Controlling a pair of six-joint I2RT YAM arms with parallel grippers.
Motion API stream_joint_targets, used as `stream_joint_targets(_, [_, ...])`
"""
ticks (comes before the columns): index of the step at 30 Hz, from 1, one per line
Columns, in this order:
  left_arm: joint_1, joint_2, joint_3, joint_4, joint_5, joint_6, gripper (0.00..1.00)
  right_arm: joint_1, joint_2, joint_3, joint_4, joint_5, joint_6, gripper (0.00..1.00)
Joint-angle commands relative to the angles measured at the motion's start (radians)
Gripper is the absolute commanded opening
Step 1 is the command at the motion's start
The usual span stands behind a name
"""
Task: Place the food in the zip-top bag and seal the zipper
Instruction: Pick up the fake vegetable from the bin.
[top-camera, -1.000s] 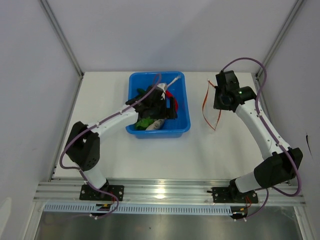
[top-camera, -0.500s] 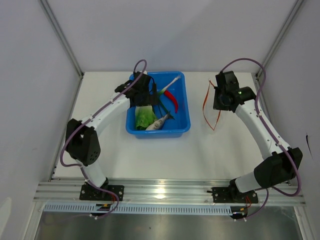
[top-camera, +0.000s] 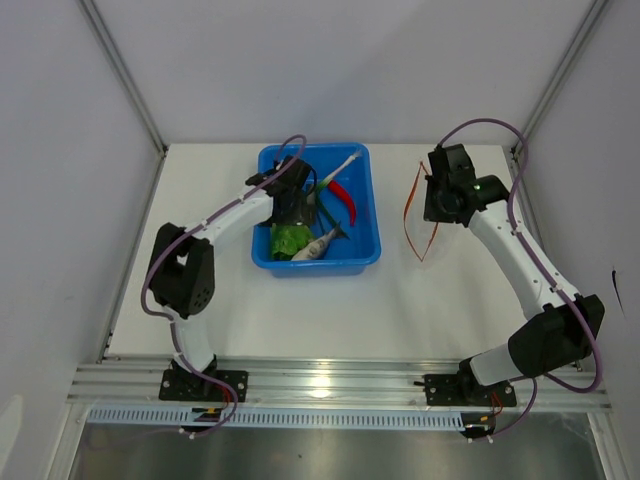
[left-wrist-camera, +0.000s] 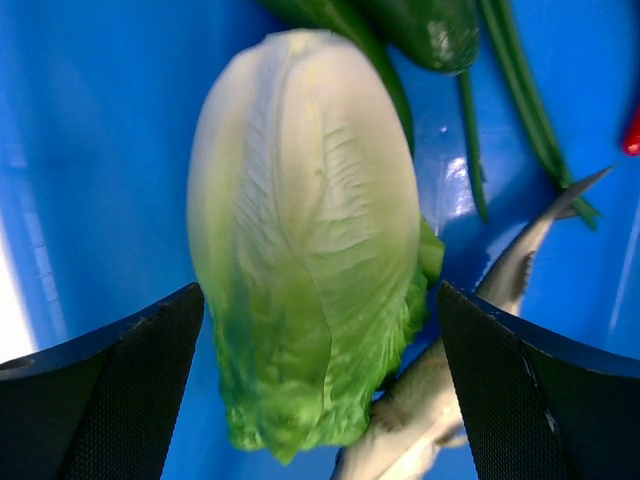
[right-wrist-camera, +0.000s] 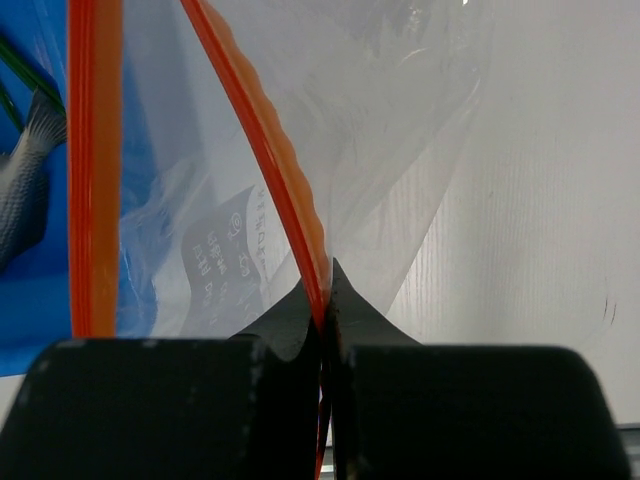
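A blue plastic bin (top-camera: 330, 266) sits on a white table (top-camera: 330, 320), toward the back and a little left of centre. Up close, its glossy inside catches bright streaks of light. The table top is matte, with a faint fine grain. Pale grey panels (top-camera: 340, 60) close off the back and both sides, and a slanting metal post (top-camera: 122, 72) stands at each rear corner. Along the near edge runs a ribbed aluminium rail (top-camera: 330, 385), with a pale slotted strip (top-camera: 300, 415) just in front of it.
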Motion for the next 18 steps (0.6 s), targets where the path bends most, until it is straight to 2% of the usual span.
stream_joint_targets(1, [-0.013, 0.026, 0.024, -0.019, 0.004, -0.030, 1.00, 0.012, -0.032, -0.005, 0.029, -0.004, -0.008, 0.00])
stream_joint_targets(13, [-0.022, 0.115, 0.017, -0.002, 0.050, -0.064, 0.99, 0.032, -0.030, -0.013, 0.033, 0.008, -0.005, 0.00])
stream_joint_targets(15, [-0.022, 0.115, 0.009, 0.021, 0.054, -0.065, 0.96, 0.031, -0.030, -0.016, 0.033, 0.010, -0.005, 0.00])
stream_joint_targets(18, [-0.021, 0.103, -0.005, 0.044, 0.057, -0.064, 0.83, 0.032, -0.029, -0.023, 0.033, 0.008, -0.005, 0.00])
